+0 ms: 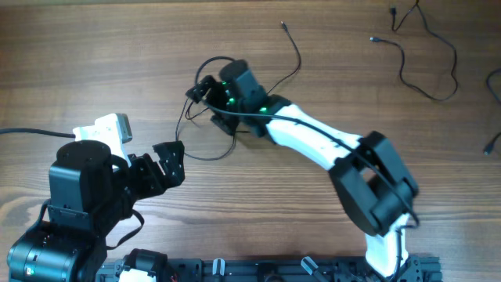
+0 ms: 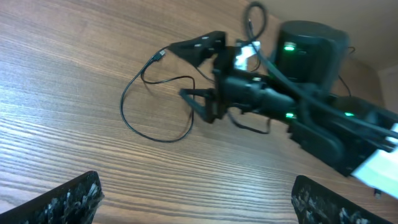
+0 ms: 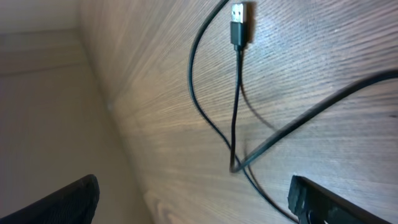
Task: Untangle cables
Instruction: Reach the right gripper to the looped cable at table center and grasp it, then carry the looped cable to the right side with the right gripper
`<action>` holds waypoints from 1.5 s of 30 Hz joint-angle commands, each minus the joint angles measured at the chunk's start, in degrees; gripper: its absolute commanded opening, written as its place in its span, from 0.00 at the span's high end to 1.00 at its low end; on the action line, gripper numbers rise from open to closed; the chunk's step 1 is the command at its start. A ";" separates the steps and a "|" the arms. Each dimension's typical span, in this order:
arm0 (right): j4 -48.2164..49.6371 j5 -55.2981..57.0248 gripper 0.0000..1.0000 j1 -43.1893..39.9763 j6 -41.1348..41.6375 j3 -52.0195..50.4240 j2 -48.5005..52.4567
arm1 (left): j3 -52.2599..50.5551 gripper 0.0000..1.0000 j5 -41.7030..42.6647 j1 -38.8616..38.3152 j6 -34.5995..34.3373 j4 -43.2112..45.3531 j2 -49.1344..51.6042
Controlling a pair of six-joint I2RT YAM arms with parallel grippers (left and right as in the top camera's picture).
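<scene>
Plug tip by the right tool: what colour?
Silvery metal plug tip on thin black cable; clearest in right wrist view.

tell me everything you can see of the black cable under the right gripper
The cable is a very thin black cord, rubbery-looking, lying slack on the wooden table. One end carries a small black plug with a silvery tip. Its strands curve and cross beneath the right gripper, whose jaws stand open; nothing visibly grips it.

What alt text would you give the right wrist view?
A thin black cable with a silvery USB plug runs across the wood table, its strands crossing near the bottom. The right gripper is open over it, dark fingertips in both lower corners, holding nothing.
</scene>
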 commanded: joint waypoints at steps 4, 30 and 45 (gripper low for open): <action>3.85 18.05 0.00 3.56 -6.27 6.97 7.89 | 0.11 0.00 -0.59 -0.24 0.90 0.15 -0.13; 8.33 20.06 0.95 1.29 -31.85 6.97 8.94 | 0.11 0.00 -0.59 -0.24 0.90 0.15 -0.13; -61.09 15.02 0.96 -18.34 -50.86 6.95 -32.76 | 0.11 0.00 -0.59 -0.24 0.87 0.15 -0.13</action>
